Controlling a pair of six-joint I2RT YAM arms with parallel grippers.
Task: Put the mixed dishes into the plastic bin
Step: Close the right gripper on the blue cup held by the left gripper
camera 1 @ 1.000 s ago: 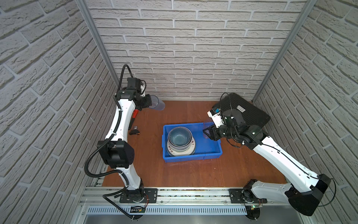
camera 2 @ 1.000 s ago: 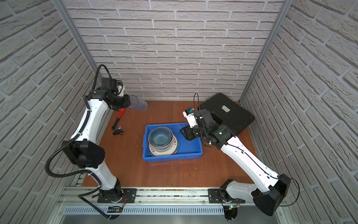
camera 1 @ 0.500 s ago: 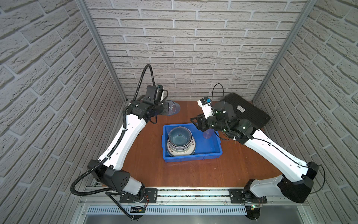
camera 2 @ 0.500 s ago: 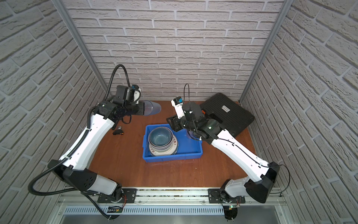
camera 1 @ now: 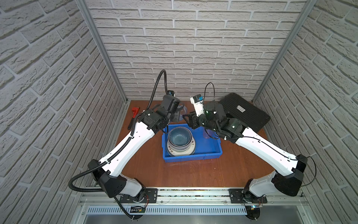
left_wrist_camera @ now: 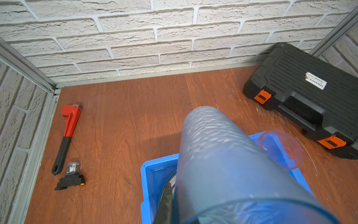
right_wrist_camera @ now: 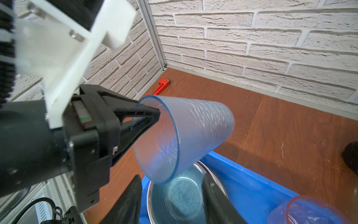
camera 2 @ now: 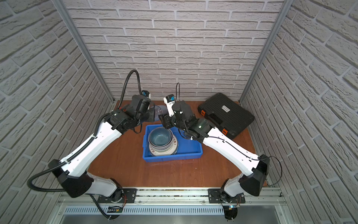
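My left gripper (camera 1: 177, 114) is shut on the rim of a clear bluish tumbler (camera 1: 182, 109), one finger (left_wrist_camera: 167, 201) outside the wall. The tumbler (right_wrist_camera: 189, 133) lies on its side in the air over the back left corner of the blue plastic bin (camera 1: 191, 156). My right gripper (right_wrist_camera: 172, 201) stands open just below and in front of the tumbler's rim, without touching it. Under it, a blue-grey bowl (camera 1: 179, 138) tops a stack of bowls and plates in the bin's left half. A second clear tumbler (camera 1: 208, 133) stands in the bin's right half.
A red pipe wrench (left_wrist_camera: 67, 131) and a small black part (left_wrist_camera: 70, 178) lie at the back left of the table. A black tool case (camera 1: 244, 112) with orange latches fills the back right corner, close to the bin. Brick walls stand on three sides.
My left arm has swung from the back left wall toward the bin, carrying the tumbler. My right gripper moved from the bin's right half to its back left, leaving a tumbler standing there.
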